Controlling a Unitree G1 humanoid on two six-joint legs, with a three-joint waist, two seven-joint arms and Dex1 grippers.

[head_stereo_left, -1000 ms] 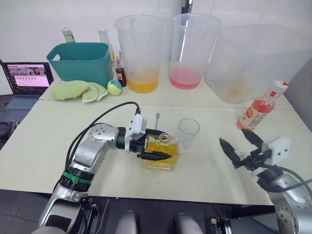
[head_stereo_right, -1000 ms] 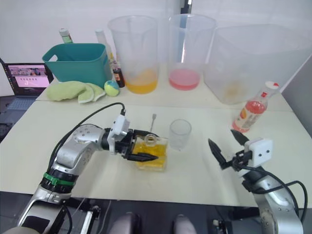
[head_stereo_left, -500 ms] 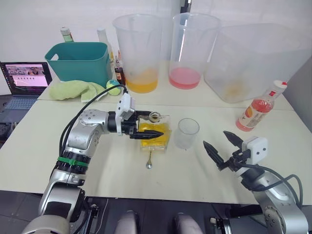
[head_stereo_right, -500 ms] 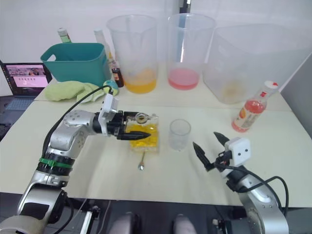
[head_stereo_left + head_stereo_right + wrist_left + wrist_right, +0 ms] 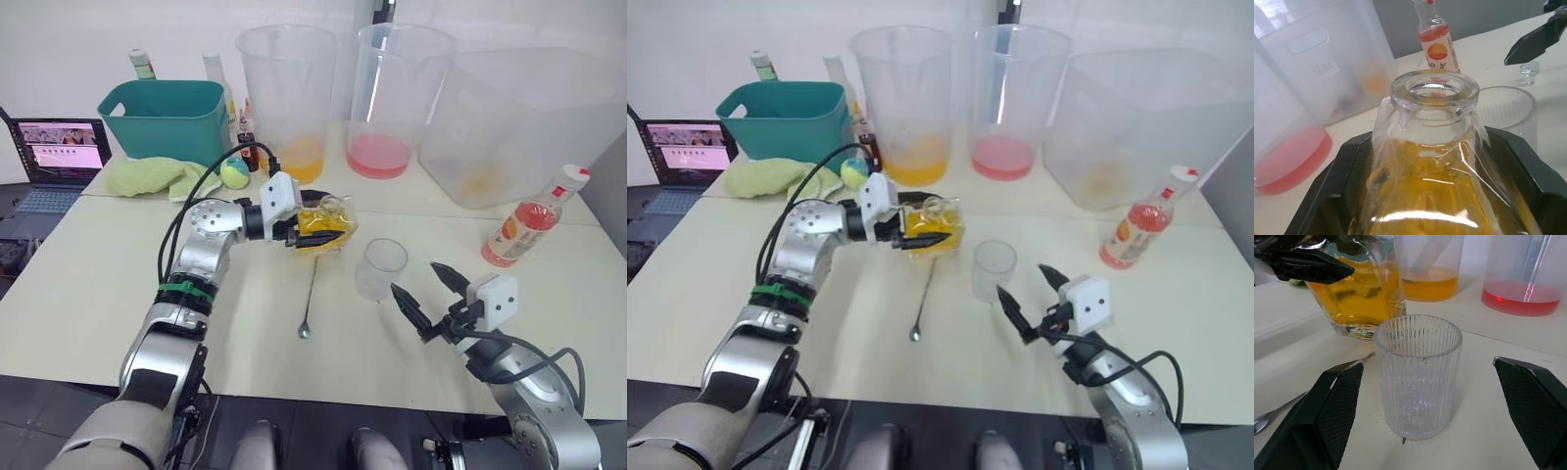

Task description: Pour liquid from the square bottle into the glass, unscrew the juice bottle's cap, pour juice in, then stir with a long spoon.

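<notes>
The left pincer (image 5: 315,231) clamps the square bottle (image 5: 323,221), held above the bench (image 5: 88,284) and tipped toward the glass (image 5: 380,268). The right pincer (image 5: 423,292) stands wide open, its fingertips just short of the glass without touching it. The long spoon (image 5: 310,298) lies flat below the bottle.

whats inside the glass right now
Nothing visible: the glass looks empty and dry, standing upright on the table. The yellow liquid is in the square bottle.
</notes>
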